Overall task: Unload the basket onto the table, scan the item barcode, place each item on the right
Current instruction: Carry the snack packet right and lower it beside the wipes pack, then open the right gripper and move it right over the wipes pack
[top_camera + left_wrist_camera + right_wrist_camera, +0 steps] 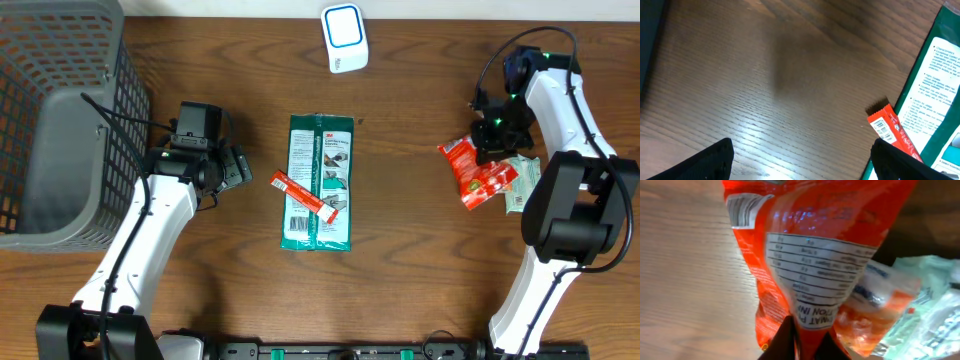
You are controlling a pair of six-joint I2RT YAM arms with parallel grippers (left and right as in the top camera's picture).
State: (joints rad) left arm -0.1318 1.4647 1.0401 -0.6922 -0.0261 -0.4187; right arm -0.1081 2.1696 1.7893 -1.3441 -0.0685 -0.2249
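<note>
Brown wooden table (pixel 420 200). Grey mesh basket (pixel 20 60) upper left. White scanner (pixel 345 38) top centre. Green packet (pixel 320 150) centre, red stick (pixel 297 192) across its left edge. Red bag (pixel 478 172), pale green packet (pixel 523 185) middle right, overlapping.

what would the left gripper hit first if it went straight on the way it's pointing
Probably the bare table top: the red stick packet's near end lies to the side, by one finger of the left gripper.

The red snack packet (pixel 478 170) is at the right middle of the frame, crumpled, showing a white nutrition table (pixel 815 265). Dark fingers (pixel 785 342) pinch its edge. The white scanner (pixel 345 38) stands on the surface at top centre, well apart.
</note>
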